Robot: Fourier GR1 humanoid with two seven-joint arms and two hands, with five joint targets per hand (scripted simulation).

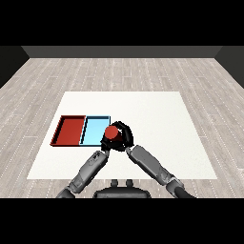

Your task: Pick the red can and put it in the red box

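We see the right hand (125, 133) curled round the red can (112, 133), just right of the light blue tray (95, 125); red tray (70, 129) further left. Left hand (106, 144) fingers: cannot tell.

Grey forearms (150, 164), black hands (125, 133)

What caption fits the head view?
Right hand curled round red can beside the light blue tray.
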